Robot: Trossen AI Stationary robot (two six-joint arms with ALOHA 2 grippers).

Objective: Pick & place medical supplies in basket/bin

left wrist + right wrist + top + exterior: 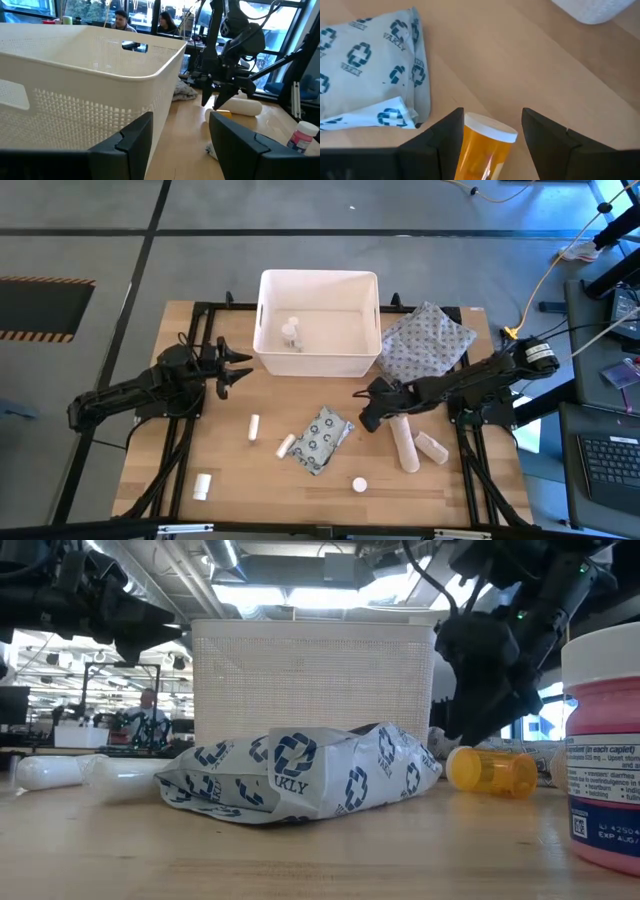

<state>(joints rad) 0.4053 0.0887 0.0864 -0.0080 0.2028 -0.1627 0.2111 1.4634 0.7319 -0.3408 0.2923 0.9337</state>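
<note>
The white bin (318,358) stands at the table's far middle, with a small white item (292,332) inside. The dotted packet (320,438) lies flat in front of it. An orange pill bottle (485,145) with a white cap lies on its side on the wood. My right gripper (492,137) is open above it, slanting down, one finger on each side of the bottle's cap end. In the high view the gripper (370,412) hides the bottle. My left gripper (235,370) hangs open and level beside the bin's left near corner. My right gripper touches nothing that I can be sure of. One finger (445,137) stands right against the orange bottle's side near the cap (490,127); whether they touch, I cannot tell. A gap shows between the bottle and the other finger.
Two cream gauze rolls (403,442) (432,446) lie just right of my right gripper. Two small white tubes (255,426) (286,445), a white bottle (203,485) and another small one (359,484) lie near the front. A grey patterned pouch (425,340) lies right of the bin.
</note>
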